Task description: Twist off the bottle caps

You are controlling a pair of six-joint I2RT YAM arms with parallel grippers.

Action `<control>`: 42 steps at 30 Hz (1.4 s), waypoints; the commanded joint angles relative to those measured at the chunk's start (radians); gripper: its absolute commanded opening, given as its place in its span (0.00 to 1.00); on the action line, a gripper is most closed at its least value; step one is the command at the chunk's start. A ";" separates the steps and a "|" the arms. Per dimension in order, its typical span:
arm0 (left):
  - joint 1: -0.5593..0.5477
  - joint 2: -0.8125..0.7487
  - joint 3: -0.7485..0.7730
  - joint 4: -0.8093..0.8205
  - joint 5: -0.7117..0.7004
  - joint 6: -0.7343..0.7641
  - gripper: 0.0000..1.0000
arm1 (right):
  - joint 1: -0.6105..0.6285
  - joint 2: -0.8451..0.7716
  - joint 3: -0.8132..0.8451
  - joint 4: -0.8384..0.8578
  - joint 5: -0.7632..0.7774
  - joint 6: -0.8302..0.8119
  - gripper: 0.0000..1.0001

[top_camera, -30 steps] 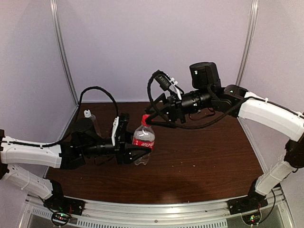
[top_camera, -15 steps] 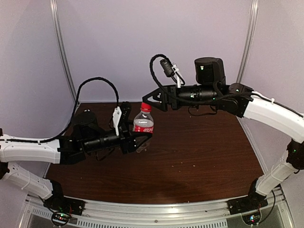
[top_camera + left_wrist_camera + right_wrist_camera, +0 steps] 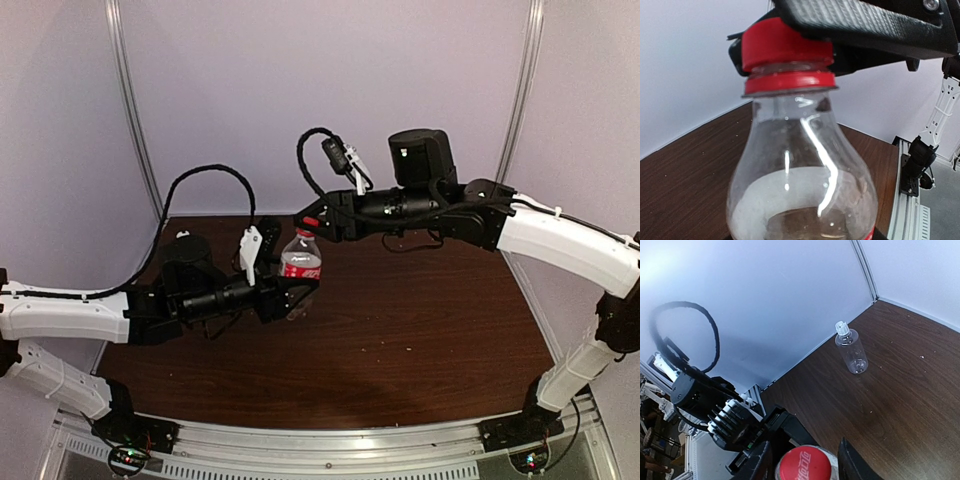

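Observation:
My left gripper [image 3: 292, 286] is shut on the clear bottle [image 3: 301, 268] with the red label band and holds it upright above the table. The bottle's bulging shoulder [image 3: 800, 165] fills the left wrist view. My right gripper [image 3: 312, 223] reaches in from the right at cap height. Its fingers [image 3: 759, 463] are on both sides of the red cap [image 3: 805, 466], also seen from the side as the red cap [image 3: 782, 45]. The plain bottle [image 3: 854, 354] with its white cap [image 3: 841, 328] stands by the back wall, apart from both grippers.
The brown table [image 3: 420, 330] is walled in by pale panels [image 3: 205, 180] with metal corner posts [image 3: 135, 110]. A black cable loops above the left arm. The left arm's body [image 3: 190, 290] hides most of the plain bottle in the top view.
The right gripper has moved onto the red cap, and its jaws are closing on it. The left arm has shifted slightly, the bottle still in its grip.

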 commanded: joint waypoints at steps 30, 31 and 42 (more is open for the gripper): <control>-0.003 -0.085 -0.067 0.204 0.508 -0.008 0.36 | -0.050 0.126 0.159 -0.252 -0.716 -0.717 0.29; -0.001 -0.087 -0.075 0.225 0.538 -0.024 0.35 | -0.058 0.146 0.192 -0.307 -0.753 -0.760 0.29; 0.002 -0.074 -0.100 0.307 0.572 -0.078 0.36 | -0.069 0.161 0.207 -0.345 -0.759 -0.787 0.37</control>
